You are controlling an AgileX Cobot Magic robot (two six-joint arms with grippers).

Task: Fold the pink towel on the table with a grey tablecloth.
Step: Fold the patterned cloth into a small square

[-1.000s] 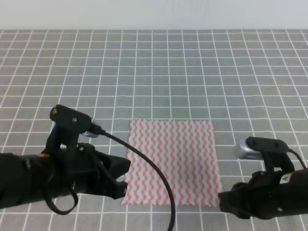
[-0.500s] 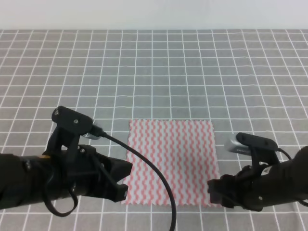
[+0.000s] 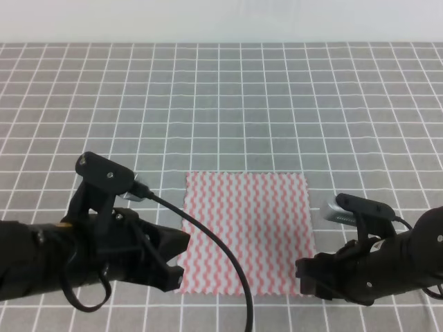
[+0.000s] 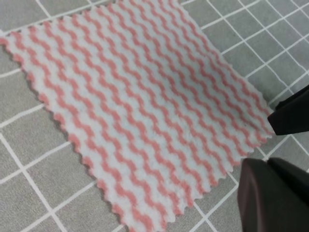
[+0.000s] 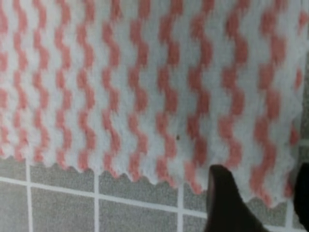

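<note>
The pink towel (image 3: 246, 232) lies flat and unfolded on the table with a grey tablecloth (image 3: 221, 104). My left gripper (image 3: 177, 268) sits low at the towel's front-left corner. In the left wrist view its two dark fingers (image 4: 270, 198) stand apart, open, with a corner of the pink towel (image 4: 140, 106) just in front of the gap. My right gripper (image 3: 306, 275) is at the front-right corner. In the right wrist view the pink towel (image 5: 145, 87) fills the frame and the open right gripper (image 5: 263, 193) straddles its jagged front edge, one finger (image 5: 227, 203) over the cloth.
The white-lined grey cloth runs to a pale wall (image 3: 221, 21) at the back. A black cable (image 3: 221, 249) from the left arm arcs across the towel's front-left part. A silver wrist camera (image 3: 339, 211) sits on the right arm.
The right arm has moved left, bringing its gripper from beside the towel to the front-right corner. The left arm has barely shifted. The towel lies as before.
</note>
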